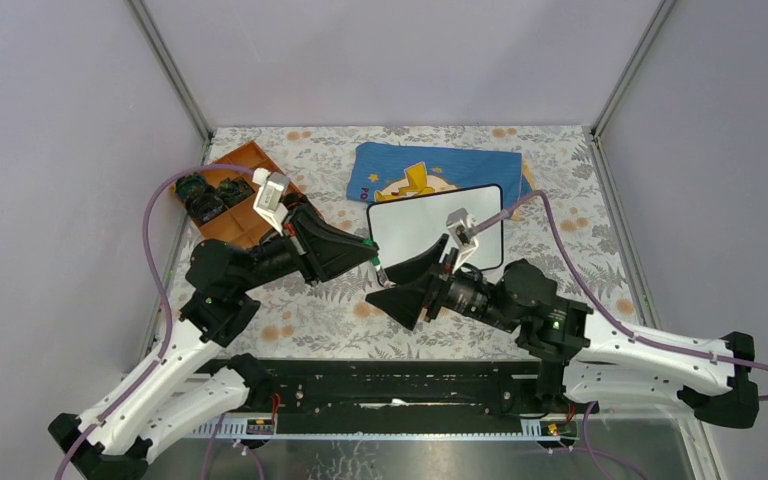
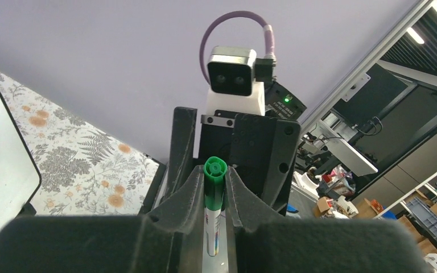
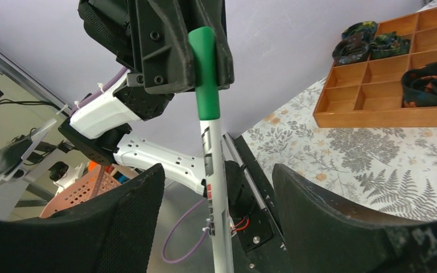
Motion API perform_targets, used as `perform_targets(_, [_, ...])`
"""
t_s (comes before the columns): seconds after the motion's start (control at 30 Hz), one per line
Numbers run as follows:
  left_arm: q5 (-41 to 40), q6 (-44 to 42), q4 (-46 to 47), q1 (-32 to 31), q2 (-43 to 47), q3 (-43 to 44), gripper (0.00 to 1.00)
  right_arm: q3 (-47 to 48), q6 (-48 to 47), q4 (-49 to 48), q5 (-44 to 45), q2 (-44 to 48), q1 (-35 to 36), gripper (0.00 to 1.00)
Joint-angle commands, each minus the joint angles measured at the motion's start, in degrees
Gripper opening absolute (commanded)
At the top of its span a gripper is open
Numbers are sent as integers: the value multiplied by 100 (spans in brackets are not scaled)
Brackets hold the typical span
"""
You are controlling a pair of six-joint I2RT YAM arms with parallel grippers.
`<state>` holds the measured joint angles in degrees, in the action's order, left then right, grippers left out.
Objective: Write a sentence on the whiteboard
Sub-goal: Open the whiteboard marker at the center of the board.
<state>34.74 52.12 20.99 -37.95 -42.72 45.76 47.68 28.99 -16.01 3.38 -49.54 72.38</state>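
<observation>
Closest in, the two arms meet nose to nose over the floral table (image 1: pixel 330 310). The left gripper (image 1: pixel 372 258) is clamped tight on the marker (image 3: pixel 211 148), green cap and white barrel. The right gripper (image 1: pixel 382 284) is spread wide, its fingers (image 3: pixel 131 227) on either side of the barrel with clear gaps, not touching it. Just past them, right of centre, the whiteboard (image 1: pixel 415 222) lies flat on the table, face plain white, and the right arm covers its lower left part. Its far edge sits on the blue cloth (image 1: pixel 440 165). Way off at the far left there's a wooden tray (image 1: pixel 243 160) with dark bits in it.
</observation>
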Motion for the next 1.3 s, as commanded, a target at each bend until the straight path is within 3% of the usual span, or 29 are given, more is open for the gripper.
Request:
perform_targets(0.0, [113,38,443,-34,202,63,0,382,171,-703,-305,-236,26,72])
perform_targets(0.17, [77,-40,305,-36,353,83,0,318,283,-1021,-490,-318,14,60])
perform_targets(0.47, [136,-31,321,-37,419,82,0,239,450,-1276,-663,-340,11,51])
perform_targets(0.7, [232,60,388,-37,378,147,0,268,357,-1250,-751,-407,10,30])
perform_targets(0.87, [493,212,472,-35,244,197,20,264,126,-1187,-681,-378,5,21])
perform_targets(1.13, [483,261,476,-37,200,152,35,290,-2,-1109,-689,-411,5,9])
perform_targets(1.27, [485,258,476,-37,163,162,32,286,-38,-1070,-673,-408,7,5])
